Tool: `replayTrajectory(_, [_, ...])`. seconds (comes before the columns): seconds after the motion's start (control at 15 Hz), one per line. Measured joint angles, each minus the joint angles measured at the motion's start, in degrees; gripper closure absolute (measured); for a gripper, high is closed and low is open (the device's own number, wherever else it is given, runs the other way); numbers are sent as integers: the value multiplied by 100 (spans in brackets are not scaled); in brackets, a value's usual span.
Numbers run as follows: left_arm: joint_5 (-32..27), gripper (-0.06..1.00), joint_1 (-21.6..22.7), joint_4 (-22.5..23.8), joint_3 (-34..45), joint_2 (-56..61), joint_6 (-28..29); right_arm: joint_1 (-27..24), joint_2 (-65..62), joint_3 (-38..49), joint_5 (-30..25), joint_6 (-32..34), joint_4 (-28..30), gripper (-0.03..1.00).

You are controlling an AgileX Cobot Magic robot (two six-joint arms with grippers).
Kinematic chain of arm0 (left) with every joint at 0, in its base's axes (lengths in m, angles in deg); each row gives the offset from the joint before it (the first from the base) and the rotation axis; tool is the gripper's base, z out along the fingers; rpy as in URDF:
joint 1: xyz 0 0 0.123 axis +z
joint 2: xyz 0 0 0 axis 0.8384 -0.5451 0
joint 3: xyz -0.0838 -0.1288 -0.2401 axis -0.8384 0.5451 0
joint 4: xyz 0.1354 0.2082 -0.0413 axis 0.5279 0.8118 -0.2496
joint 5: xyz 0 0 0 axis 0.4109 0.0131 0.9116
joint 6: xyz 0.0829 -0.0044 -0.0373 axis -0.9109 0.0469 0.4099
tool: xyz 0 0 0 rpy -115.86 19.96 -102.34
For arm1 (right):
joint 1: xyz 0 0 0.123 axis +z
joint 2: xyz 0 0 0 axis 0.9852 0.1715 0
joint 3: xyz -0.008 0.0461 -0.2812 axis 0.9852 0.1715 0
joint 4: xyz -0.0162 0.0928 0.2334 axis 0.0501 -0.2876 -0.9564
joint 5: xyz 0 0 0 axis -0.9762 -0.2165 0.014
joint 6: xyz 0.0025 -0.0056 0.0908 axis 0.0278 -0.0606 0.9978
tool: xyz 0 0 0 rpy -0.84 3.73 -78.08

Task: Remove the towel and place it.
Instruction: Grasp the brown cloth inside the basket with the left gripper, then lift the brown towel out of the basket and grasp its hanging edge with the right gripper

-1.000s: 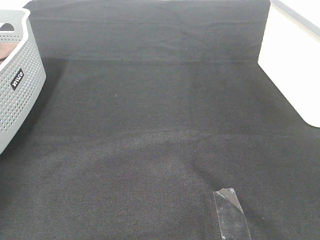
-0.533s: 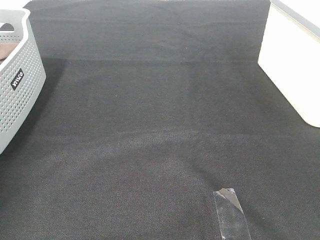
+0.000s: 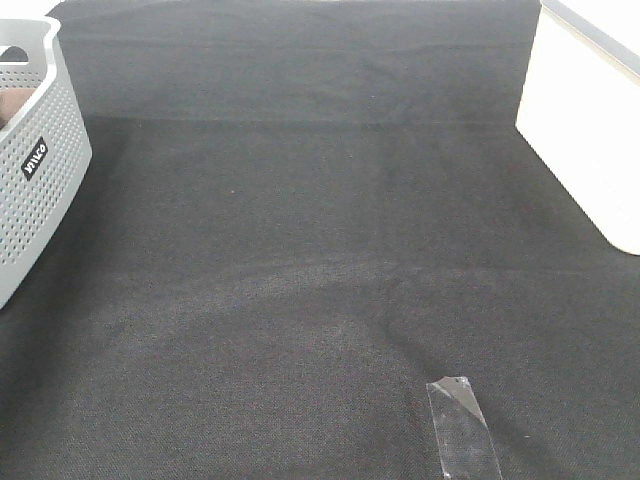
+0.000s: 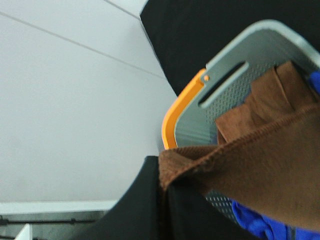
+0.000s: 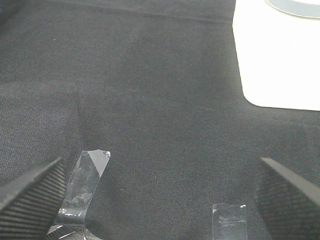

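Note:
The brown towel (image 4: 260, 165) covers the lower right part of the left wrist view. My left gripper (image 4: 164, 187) is shut on its stitched edge, just over the grey perforated basket (image 4: 235, 75) with the orange handle (image 4: 175, 115). More of the towel hangs down inside the basket. In the exterior high view only a brown sliver of the towel (image 3: 10, 103) shows inside the basket (image 3: 40, 150) at the far left, and neither arm is in view. My right gripper (image 5: 160, 200) stands open above the black table cloth (image 5: 150, 100), its fingers (image 5: 30, 195) wide apart with nothing between them.
Blue fabric (image 4: 250, 220) lies in the basket under the towel. A white box (image 3: 585, 120) stands at the right edge of the table. A strip of clear tape (image 3: 462, 430) is stuck on the black cloth (image 3: 300, 250) near the front, and a second piece of tape (image 5: 227, 220) shows near the right gripper.
A faint shadow on the black cloth has shifted slightly in the exterior high view. My left gripper has risen and turned, still shut.

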Motion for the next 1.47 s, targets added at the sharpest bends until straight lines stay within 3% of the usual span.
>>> replayTrajectory(0.4, [859, 94, -688, 264, 0, 527, 166, 0, 0, 0, 0, 0, 0, 1])
replayTrajectory(0.8, [951, 94, -2166, 286, 0, 865, 281, 0, 92, -17, 6, -23, -11, 1])
replayTrajectory(0.93, [991, 94, -2595, 286, 0, 865, 298, 0, 539, -132, 476, -418, -390, 1])
replayTrajectory(1.07, [1100, 94, -3008, 286, 0, 865, 309, 0, 1266, -183, 1295, -1415, -1335, 1])
replayTrajectory(1.2, [1129, 94, -3403, 286, 0, 865, 315, 0, 2229, -195, 1937, -2905, -2624, 1])
replayTrajectory(1.33, [1157, 94, -3759, 264, 0, 865, 315, 0, 3277, -195, 2286, -4847, -4263, 1])
replayTrajectory(1.47, [1220, 94, -4108, 241, 0, 865, 315, 0, 4320, -195, 2275, -6898, -6005, 1])
